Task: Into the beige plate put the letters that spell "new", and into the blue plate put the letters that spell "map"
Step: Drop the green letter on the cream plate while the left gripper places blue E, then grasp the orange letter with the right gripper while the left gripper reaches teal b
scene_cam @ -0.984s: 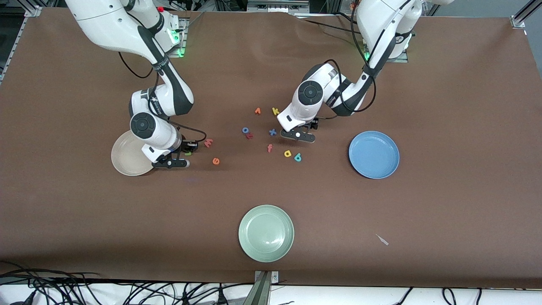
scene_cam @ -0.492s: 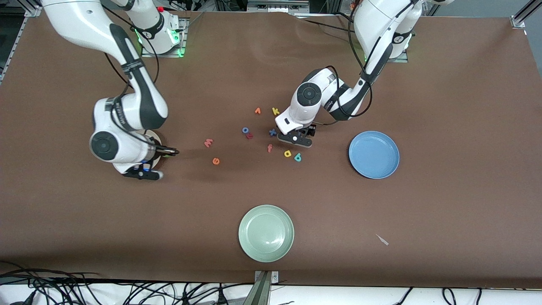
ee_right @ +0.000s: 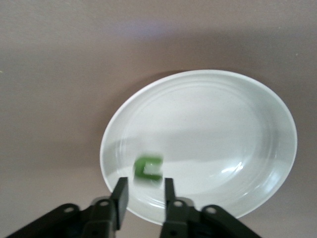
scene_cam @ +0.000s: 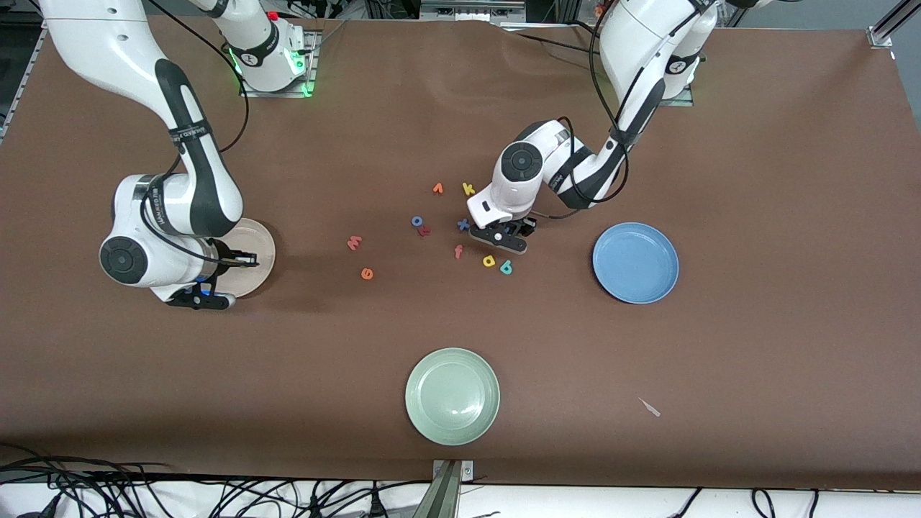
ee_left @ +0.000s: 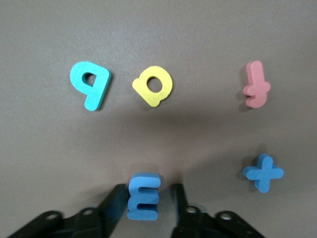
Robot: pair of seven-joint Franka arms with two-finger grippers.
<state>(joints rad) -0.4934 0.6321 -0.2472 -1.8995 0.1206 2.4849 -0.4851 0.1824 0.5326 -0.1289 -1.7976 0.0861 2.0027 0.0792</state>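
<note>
Closing on blue m (ee_left: 143, 196), left tool (ee_left: 147, 198), green n (ee_right: 149, 167) just under parted right tool (ee_right: 143, 196), over beige plate (ee_right: 237, 124)

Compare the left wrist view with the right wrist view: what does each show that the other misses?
Left wrist only: the left gripper with its fingers closing around the blue m, plus the teal p, yellow a, a pink f and a blue x lying on the table.
Right wrist only: the right gripper open over the beige plate, the blurred green n just past its fingertips, over the plate.
Shared: only the brown table.
</note>
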